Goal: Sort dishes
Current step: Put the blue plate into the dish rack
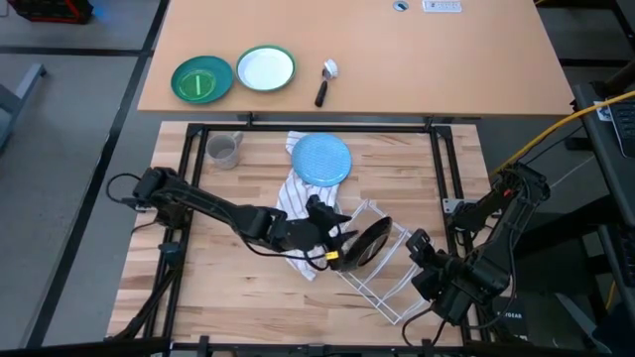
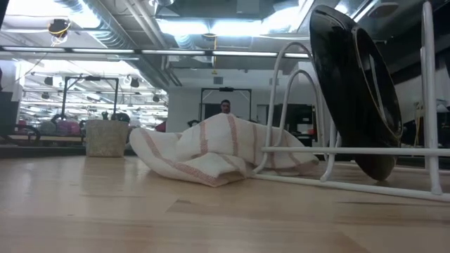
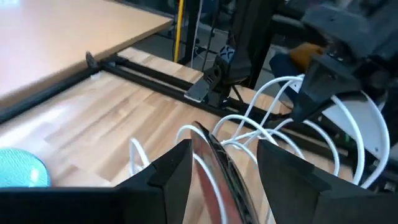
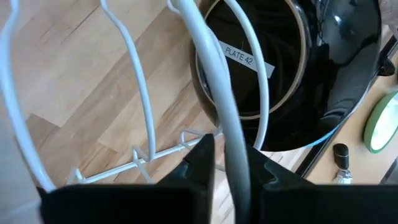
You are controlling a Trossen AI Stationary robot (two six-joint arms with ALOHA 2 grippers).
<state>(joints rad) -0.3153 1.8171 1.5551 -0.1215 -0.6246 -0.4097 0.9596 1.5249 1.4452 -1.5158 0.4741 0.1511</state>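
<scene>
On the table: one black-bottomed plate (image 1: 369, 244) racked between the spread left hand (image 1: 332, 241), one blue plate (image 1: 321, 159).

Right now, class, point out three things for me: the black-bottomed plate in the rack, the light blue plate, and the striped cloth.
black-bottomed plate (image 2: 355, 84), low view, on its glossy black underside.
light blue plate (image 1: 321, 159), high view, on the middle of its face.
striped cloth (image 2: 211, 151), low view, on a front fold.

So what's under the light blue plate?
The light blue plate rests on a striped white dish towel, which lies on the wooden table. Anything directly beneath the plate is covered.
</scene>
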